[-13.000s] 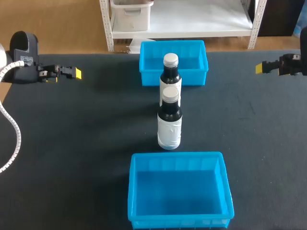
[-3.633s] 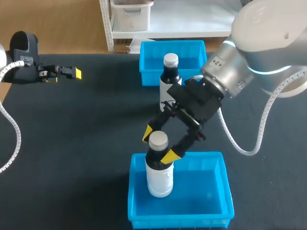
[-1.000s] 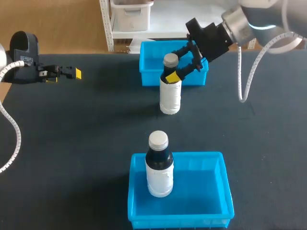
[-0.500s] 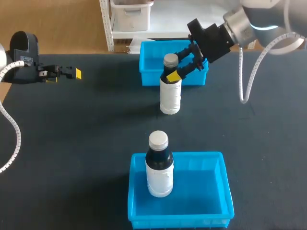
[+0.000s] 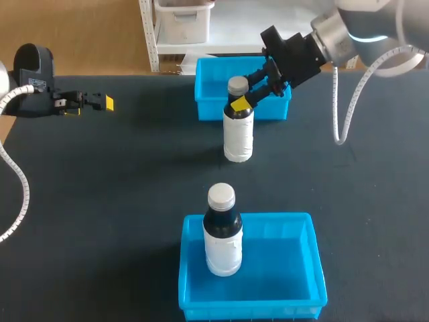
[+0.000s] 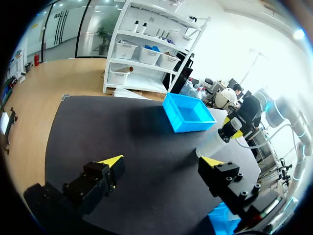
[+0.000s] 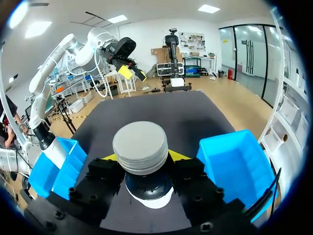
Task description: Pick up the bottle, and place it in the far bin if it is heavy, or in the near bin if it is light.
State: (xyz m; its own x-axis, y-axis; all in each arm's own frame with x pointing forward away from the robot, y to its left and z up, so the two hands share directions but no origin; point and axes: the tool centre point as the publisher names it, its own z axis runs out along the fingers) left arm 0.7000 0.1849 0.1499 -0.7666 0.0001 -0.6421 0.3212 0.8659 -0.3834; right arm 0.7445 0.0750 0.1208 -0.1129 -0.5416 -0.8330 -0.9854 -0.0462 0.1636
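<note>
A: Yellow tips of the right gripper [image 5: 239, 102] are now pinching the neck of the second bottle [image 5: 238, 134], just under the cap. Over the last second they've been edging in and up a touch.

B: Wrist view is agreeing: one finger on each side of the neck, cap poking up between them. Are we lifting yet?

A: Not that we're seeing. The bottle is still standing upright on the table [image 5: 120, 188], just in front of the far bin [image 5: 209, 106], same spot as a second ago.

B: And the first bottle [image 5: 222, 245]?

A: Sitting upright in the near bin [image 5: 285, 218]. A few seconds back we were lowering it in there with this same arm, and the arm has since swung across to the far side.

B: So we're reading that one as sorted light, and we're halfway through.

A: Right. The grip on number two is looking set, so we're guessing the lift comes next. The weight isn't showing in any view, so we're not calling the bin yet.

B: Left side doing anything?

A: Nothing. The left gripper [image 6: 161, 161] is sitting parked at the left edge with its fingers spread and nothing between them, unchanged throughout.
</note>
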